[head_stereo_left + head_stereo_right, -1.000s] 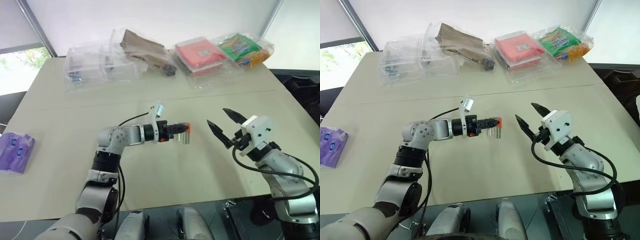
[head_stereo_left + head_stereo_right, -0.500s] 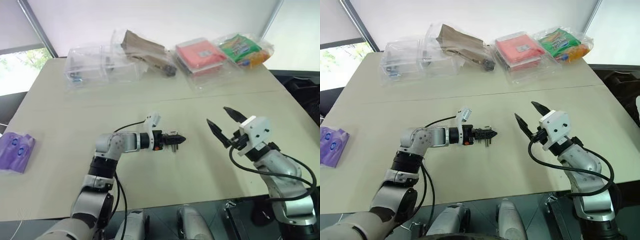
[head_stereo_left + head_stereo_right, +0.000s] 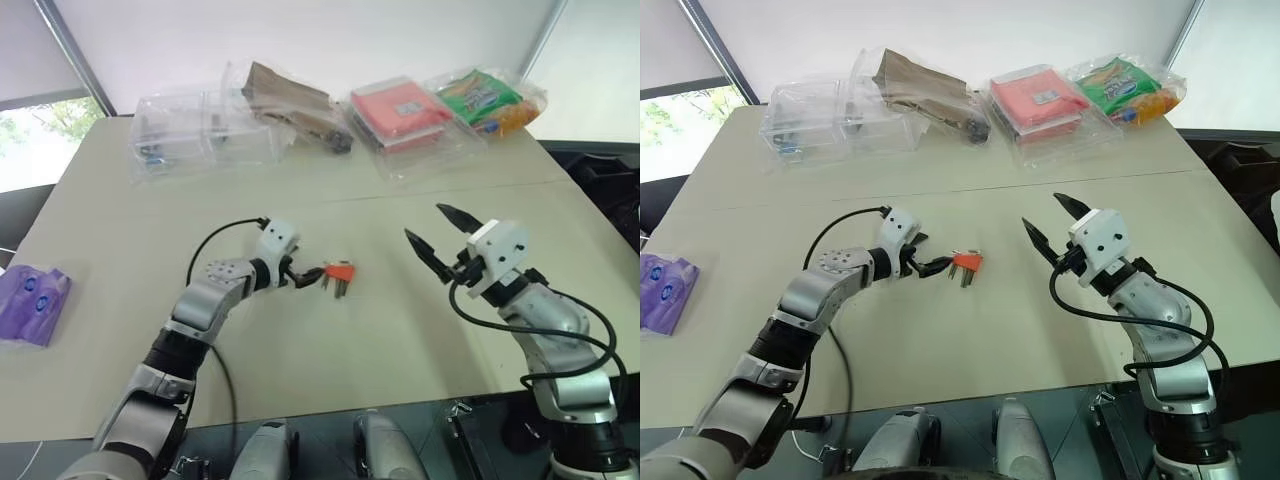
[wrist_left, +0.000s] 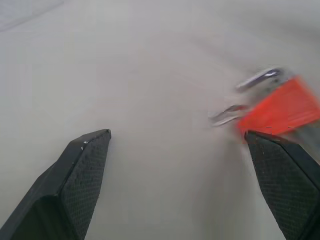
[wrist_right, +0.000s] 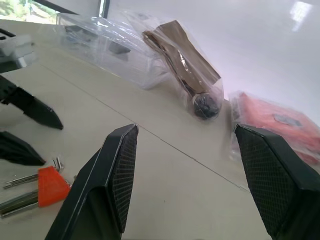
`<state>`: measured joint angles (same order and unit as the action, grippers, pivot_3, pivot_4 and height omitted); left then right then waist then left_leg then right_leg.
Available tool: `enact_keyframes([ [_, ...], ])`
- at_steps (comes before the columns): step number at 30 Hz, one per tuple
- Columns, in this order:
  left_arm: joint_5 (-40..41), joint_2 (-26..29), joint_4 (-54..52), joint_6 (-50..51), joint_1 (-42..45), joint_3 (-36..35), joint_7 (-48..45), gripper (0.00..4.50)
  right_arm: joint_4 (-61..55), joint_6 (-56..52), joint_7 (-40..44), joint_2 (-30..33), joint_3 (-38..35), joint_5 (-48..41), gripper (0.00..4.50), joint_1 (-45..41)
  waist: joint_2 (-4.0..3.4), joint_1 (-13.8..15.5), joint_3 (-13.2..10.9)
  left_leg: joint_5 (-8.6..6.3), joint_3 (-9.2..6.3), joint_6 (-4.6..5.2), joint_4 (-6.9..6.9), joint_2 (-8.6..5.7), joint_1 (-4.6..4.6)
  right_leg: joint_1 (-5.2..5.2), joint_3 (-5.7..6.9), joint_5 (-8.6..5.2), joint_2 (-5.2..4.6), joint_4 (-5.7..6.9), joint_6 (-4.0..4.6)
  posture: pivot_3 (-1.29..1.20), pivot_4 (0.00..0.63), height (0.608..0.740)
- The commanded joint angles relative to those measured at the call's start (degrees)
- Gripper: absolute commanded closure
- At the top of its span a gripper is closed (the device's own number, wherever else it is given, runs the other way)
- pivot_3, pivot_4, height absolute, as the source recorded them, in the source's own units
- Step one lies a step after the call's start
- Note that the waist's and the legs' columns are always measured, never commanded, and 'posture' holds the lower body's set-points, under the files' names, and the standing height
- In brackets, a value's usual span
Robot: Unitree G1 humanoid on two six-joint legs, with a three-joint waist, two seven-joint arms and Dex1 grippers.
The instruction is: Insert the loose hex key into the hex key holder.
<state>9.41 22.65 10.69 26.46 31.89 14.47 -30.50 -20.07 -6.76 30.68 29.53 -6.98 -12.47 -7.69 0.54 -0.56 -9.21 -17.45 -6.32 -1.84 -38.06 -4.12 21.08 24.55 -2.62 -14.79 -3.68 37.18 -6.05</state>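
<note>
- The hex key holder is lying on the table, its prongs pointing toward the robot.
- The left gripper is standing wide open just beside it, gripping nothing.
- The right gripper is hovering open, empty.

The hex key holder lies on the table, between both end effectors.
</note>
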Motion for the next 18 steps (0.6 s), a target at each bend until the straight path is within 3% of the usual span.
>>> enact_keyframes([
  [1, -3.44, -0.25, 2.15, -14.93, 3.46, -3.03, 1.06, 0.01, 0.86, 2.16, 1.29, 0.71, -0.25, -0.11, 1.33, -2.23, 0.02, 0.22, -0.01, 0.00, -0.01, 0.00, -0.01, -0.01, 0.05, 0.01, 0.02, 0.00, -0.02, 0.00, 0.00, 0.00, 0.150, 0.740],
  [6, -4.15, -0.13, 7.79, -26.17, 9.47, -6.62, 0.09, 0.01, 3.47, 3.29, 4.73, 3.12, -0.01, 0.34, 1.33, -3.43, 0.04, 1.11, -0.03, 0.04, -0.02, -0.07, -0.14, -0.03, 0.29, 0.17, 0.08, 0.00, -0.05, -0.03, -0.01, 0.00, 0.150, 0.740],
  [8, -1.97, 1.70, 6.59, -24.82, 10.34, -6.97, -5.59, 0.01, 3.71, 3.15, 7.27, 4.96, 0.07, -0.11, 1.33, -3.44, 0.04, 1.13, -0.02, 0.03, 0.00, -0.05, -0.13, -0.03, 0.29, 0.17, 0.09, 0.00, -0.05, -0.03, -0.01, 0.00, 0.150, 0.740],
  [12, 4.97, 7.06, -1.80, -16.33, 7.22, -7.37, -18.72, 0.01, 2.74, 1.29, 13.73, 10.24, -0.39, -2.09, 1.33, -3.39, 0.02, 0.57, -0.03, -0.03, 0.01, 0.06, -0.10, -0.01, 0.28, 0.17, 0.08, 0.00, -0.02, -0.03, -0.01, 0.00, 0.150, 0.740],
  [18, 16.82, 15.93, -14.96, -0.39, 2.66, -9.86, -31.24, 0.01, 1.40, -2.36, 24.29, 21.01, -0.77, -4.54, 1.33, -4.18, 0.03, -0.13, -0.06, -0.18, -0.04, 0.33, -0.12, 0.01, 0.30, 0.18, 0.09, 0.00, -0.02, -0.01, -0.01, 0.00, 0.150, 0.740],
])
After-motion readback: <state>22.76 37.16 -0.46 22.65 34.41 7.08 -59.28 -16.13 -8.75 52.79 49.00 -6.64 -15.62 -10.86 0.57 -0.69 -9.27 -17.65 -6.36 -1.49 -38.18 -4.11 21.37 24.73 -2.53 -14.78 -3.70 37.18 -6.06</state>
